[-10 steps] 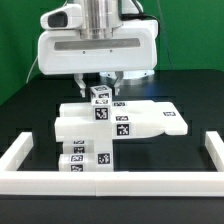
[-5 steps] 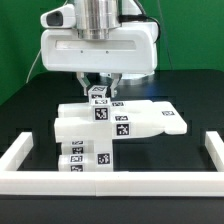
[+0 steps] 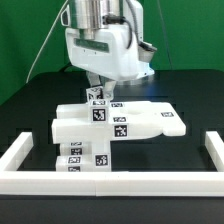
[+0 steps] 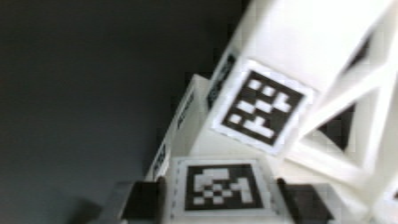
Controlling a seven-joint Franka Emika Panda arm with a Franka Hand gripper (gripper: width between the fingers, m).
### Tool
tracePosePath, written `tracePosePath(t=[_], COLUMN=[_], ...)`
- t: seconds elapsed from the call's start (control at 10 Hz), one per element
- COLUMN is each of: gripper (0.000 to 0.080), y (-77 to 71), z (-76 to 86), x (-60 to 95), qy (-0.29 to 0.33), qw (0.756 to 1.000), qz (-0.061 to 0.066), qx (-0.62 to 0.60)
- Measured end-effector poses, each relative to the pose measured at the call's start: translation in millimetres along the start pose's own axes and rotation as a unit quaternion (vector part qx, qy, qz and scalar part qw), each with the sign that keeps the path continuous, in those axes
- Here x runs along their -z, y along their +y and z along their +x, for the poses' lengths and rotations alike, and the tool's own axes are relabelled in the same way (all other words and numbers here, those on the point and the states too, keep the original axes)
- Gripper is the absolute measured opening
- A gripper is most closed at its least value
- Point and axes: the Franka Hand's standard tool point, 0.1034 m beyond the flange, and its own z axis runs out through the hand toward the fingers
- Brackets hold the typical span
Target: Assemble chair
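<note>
A white robot arm reaches straight down over a black table, its wrist turned at an angle. Its gripper is clamped partway closed on a small tagged white block. That block stands on the clustered white chair parts, mid-table behind the front border rail.

Robotics lab, black table, white border rail, green backdrop, tagged chair parts
</note>
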Motion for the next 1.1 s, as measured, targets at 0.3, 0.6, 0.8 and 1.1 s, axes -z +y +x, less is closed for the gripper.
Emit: tracePosePath(t=[0.3,0.6,0.8,1.1], gripper=[0.0362,0.0620,0.0644,0.0649], y=[2.1,0.7,2.7,4.9], z=[4.2,6.4,4.4,6.4], x=[0.3,1.7,2.1,2.4], qy=[-0.005,0.000,-0.009,-0.008], qw=[1.000,0.982,0.944,0.898], qz=[0.008,0.005,-0.007,-0.016], qx=[-0.009,0.191,0.329,0.440])
